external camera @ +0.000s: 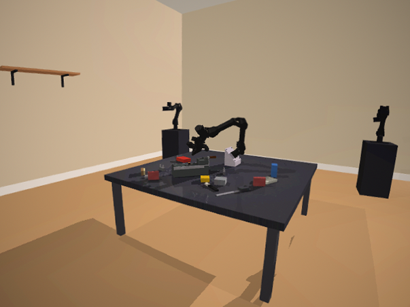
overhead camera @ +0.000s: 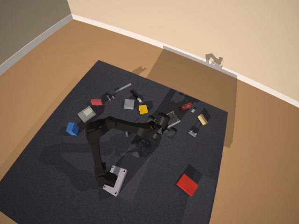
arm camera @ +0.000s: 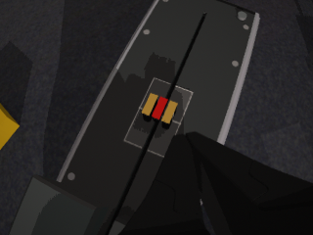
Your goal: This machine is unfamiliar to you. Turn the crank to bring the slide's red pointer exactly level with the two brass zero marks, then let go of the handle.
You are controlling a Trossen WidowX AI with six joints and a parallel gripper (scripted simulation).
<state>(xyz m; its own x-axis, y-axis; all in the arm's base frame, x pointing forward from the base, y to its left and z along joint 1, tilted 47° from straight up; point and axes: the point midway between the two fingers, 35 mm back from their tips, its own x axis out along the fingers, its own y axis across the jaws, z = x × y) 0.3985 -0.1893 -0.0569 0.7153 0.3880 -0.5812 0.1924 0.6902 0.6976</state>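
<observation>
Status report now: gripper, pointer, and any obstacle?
Gripper shut, holding nothing, above the machine. Red pointer sits between the two brass marks, level. Crank not in view. No obstacle seen.

The arm (overhead camera: 96, 144) is matte black throughout, built of slim tubular links joined by chunky rounded joint housings. It rises from a pale grey wedge-shaped base (overhead camera: 119, 179) with small dark screw holes. The gripper (arm camera: 215, 215) is black and angular.
</observation>
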